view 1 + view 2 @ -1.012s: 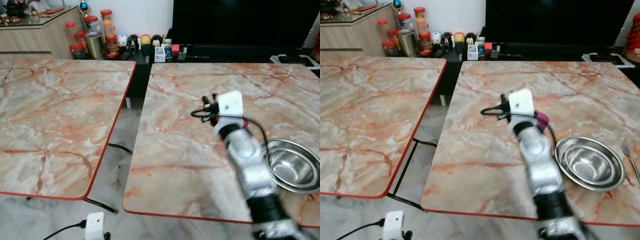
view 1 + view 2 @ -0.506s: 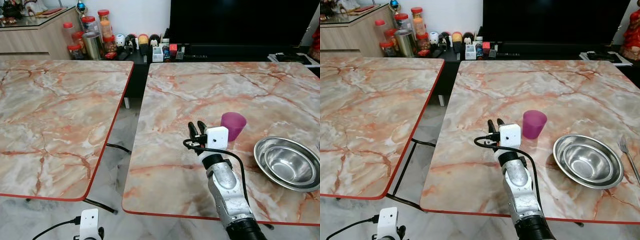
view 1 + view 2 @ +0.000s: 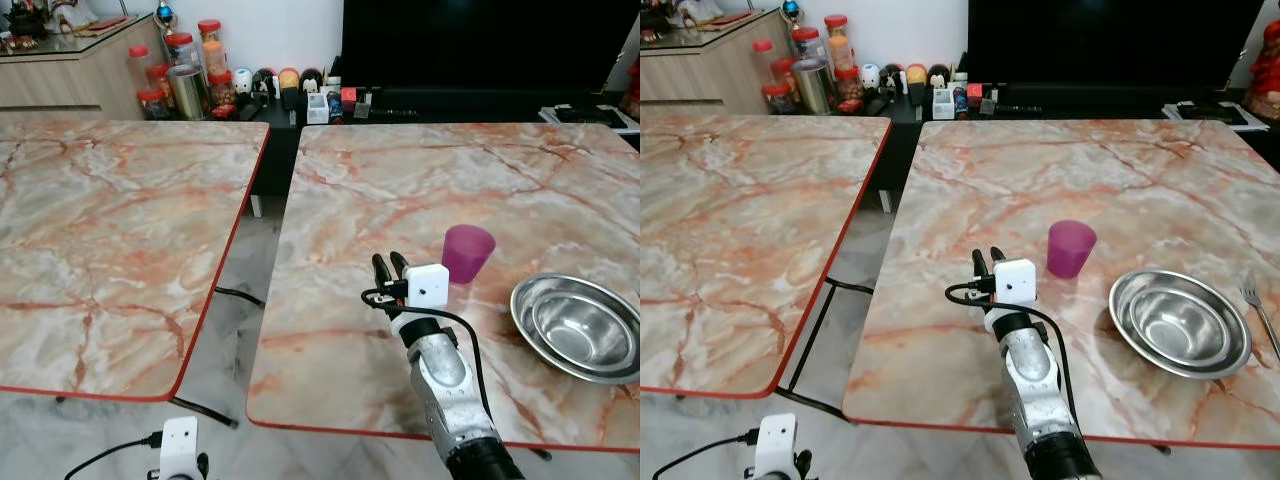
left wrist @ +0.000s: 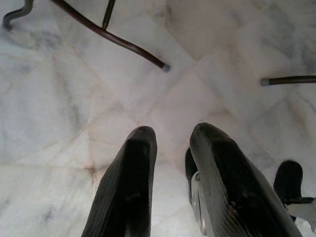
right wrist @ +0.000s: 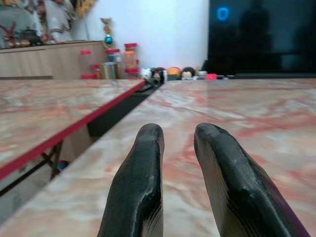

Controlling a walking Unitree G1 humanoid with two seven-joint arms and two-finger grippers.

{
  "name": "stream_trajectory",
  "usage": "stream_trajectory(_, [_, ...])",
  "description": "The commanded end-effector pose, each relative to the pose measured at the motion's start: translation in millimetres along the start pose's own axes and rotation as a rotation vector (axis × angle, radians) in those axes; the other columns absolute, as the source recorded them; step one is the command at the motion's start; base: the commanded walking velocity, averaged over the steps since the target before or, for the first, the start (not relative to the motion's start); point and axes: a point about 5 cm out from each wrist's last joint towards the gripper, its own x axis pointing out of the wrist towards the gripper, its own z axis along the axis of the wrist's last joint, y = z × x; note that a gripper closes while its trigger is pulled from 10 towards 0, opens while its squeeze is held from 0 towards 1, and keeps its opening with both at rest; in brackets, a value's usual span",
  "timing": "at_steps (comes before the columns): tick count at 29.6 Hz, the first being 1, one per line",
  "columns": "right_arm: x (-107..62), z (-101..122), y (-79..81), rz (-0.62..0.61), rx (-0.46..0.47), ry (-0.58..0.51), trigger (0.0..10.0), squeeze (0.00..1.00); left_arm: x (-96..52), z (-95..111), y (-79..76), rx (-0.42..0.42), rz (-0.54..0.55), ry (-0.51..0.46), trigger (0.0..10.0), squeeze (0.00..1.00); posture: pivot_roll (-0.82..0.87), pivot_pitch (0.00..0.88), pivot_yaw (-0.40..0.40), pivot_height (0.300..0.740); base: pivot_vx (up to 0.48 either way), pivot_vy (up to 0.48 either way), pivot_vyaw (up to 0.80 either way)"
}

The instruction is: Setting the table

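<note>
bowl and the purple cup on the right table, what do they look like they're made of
The bowl looks like polished metal, probably stainless steel: silver, with bright mirror-like reflections on its inner wall. The purple cup looks like plastic: even, slightly translucent colour with a dull sheen and no glints, though the material can't be settled by look alone.

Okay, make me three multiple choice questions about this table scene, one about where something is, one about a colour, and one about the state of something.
1. Where does the steel bowl sit?
A. On the right table, right of the cup
B. On the left table
C. On the floor

2. What colour is the cup?
A. Green
B. Purple
C. White

3. How is the right gripper?
A. Clamped on the cup
B. Holding the fork
C. Empty, over the tabletop left of the cup

Answers: 1 A, the bowl rests near the right table's front edge beside the cup. 2 B, the cup is plainly purple. 3 C, nothing lies between its fingers.
</note>
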Motion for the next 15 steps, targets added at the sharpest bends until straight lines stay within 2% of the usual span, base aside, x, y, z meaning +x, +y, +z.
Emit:
stream_trajectory(1, [5.7,6.6,10.2,0.031,0.009,-0.032,10.0,0.0,-0.2,-1.0,6.3,0.014,0.015,0.009,10.0,0.0,-0.03,0.0,0.044,0.74,0.0,0.48,0.0])
stream_trajectory(15, [7.8,6.8,8.8,0.027,-0.002,-0.047,10.0,0.0,0.6,1.5,4.5,-0.005,0.01,0.004,10.0,0.0,-0.03,0.0,0.037,0.74,0.0,0.48,0.0])
